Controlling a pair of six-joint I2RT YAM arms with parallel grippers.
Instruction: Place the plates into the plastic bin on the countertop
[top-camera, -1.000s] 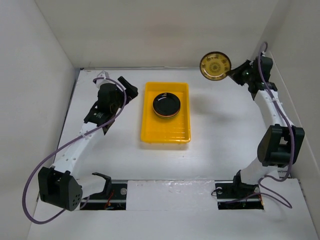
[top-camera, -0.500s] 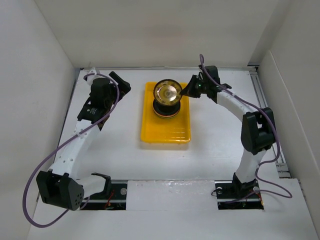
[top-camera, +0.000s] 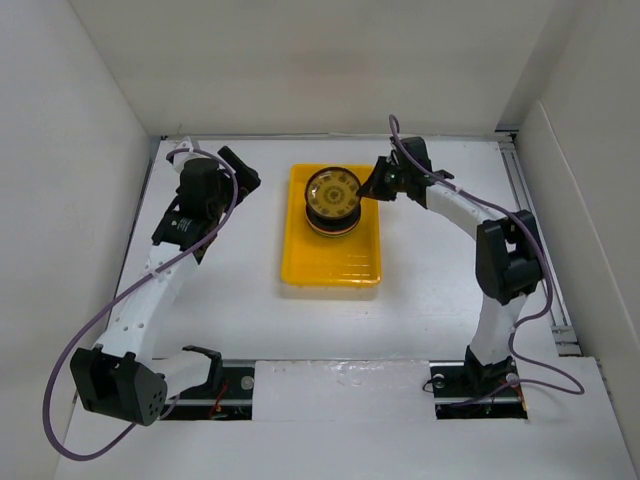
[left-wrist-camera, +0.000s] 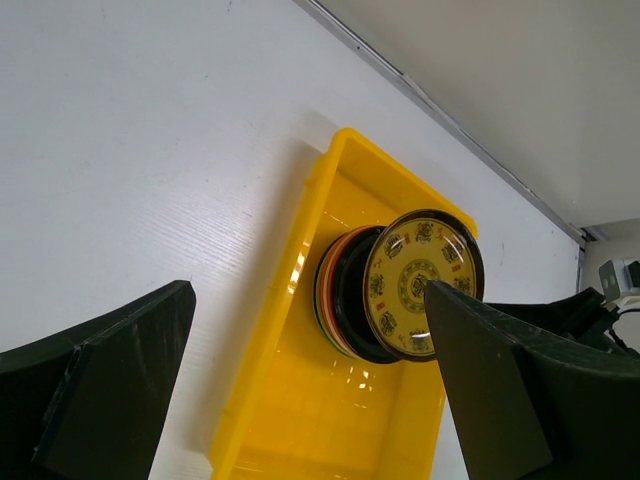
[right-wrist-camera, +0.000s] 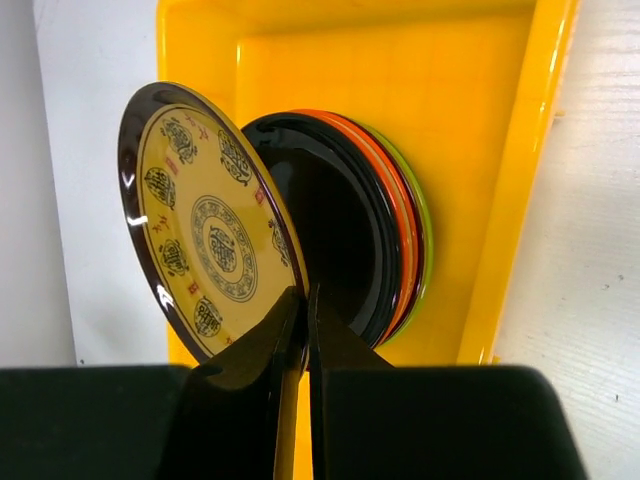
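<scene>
Near the upper centre of the top view, the right gripper (top-camera: 376, 184) is clamped on the rim of a gold-patterned plate (top-camera: 333, 190), its two fingers pinched tight on the plate's edge in the wrist view. That plate is tilted over a stack in the far half of the yellow plastic bin (top-camera: 330, 268). The stack shows a black plate (right-wrist-camera: 340, 230) on top, then an orange plate (right-wrist-camera: 396, 215) and a lime green plate (right-wrist-camera: 426, 240) beneath. Whether the held plate touches the black one cannot be told. At upper left, the left gripper (top-camera: 243, 170) hangs spread wide and empty above the white countertop (top-camera: 430, 290), beside the bin.
</scene>
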